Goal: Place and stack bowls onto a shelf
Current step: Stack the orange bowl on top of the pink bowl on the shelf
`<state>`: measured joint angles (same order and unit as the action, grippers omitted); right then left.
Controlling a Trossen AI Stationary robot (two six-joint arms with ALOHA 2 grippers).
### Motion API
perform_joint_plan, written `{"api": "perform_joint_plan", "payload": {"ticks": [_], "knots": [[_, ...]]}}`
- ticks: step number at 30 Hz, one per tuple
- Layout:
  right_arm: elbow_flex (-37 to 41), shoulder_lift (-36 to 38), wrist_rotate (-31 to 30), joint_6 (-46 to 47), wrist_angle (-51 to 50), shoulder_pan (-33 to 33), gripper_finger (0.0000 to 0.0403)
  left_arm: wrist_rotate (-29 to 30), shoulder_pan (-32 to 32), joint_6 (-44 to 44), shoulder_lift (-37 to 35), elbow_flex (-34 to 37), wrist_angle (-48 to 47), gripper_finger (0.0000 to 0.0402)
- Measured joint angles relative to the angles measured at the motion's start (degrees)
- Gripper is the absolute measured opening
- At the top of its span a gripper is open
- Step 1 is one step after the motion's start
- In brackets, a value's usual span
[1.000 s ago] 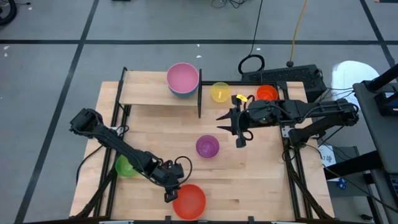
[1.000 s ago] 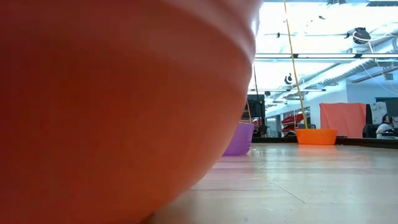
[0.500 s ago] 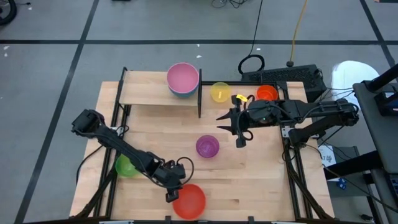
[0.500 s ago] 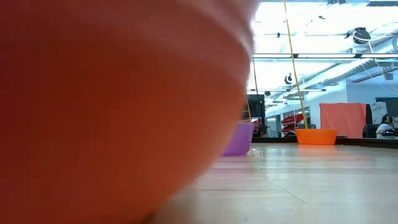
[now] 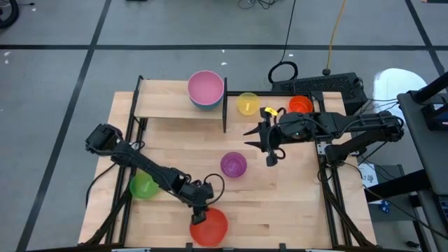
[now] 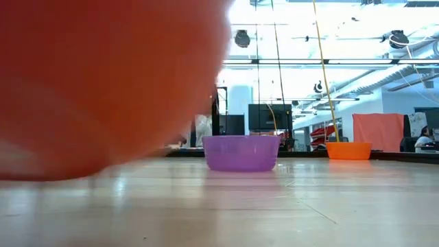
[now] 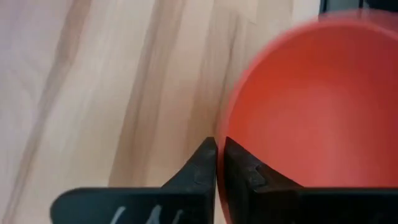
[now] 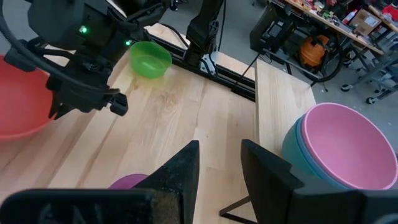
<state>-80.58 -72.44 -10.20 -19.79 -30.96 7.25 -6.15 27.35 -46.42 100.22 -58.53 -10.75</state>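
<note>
The left gripper (image 5: 201, 212) has just clamped onto the red bowl's (image 5: 209, 225) rim, apparently lifting it, well apart from the shelf (image 5: 178, 105). The right gripper (image 5: 269, 159) hovers half-open beside the purple bowl (image 5: 233, 164).

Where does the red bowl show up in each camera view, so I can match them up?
High view: red bowl at the table's near edge, left tool at its rim.
Low view: red bowl fills the picture's left, lifted off the table.
Left wrist view: red bowl on the right, rim between the shut fingers.
Right wrist view: red bowl at the left edge.
Shared landmark: the left tool on its rim.
</note>
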Motion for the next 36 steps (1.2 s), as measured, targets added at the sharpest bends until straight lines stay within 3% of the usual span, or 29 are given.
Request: {"api": "perform_joint_plan", "payload": {"ticks": [10,18,22,29,36], "knots": [[0.0,1.7,-0.1,-3.6,-0.2,0.0,0.0114,-1.6,-5.2,0.2,-2.5,0.0,-4.4,0.001],[0.0,7.5,-0.1,-4.0,0.0,0.0,0.0114,-1.3,-14.1,-2.2,-12.2,0.0,-10.1,0.001],[0.0,10.6,-0.2,-4.6,-0.1,0.0,0.0114,2.4,-18.0,-2.0,-18.4,-1.9,-13.1,0.001],[0.0,13.9,-0.2,-4.9,-0.1,0.0,0.0114,13.8,-25.7,2.6,-26.5,-13.0,-28.4,0.001],[0.0,14.0,-0.3,-5.4,-0.1,0.0,0.0114,18.4,-35.4,14.8,-27.2,-30.9,-42.5,0.001]]}}
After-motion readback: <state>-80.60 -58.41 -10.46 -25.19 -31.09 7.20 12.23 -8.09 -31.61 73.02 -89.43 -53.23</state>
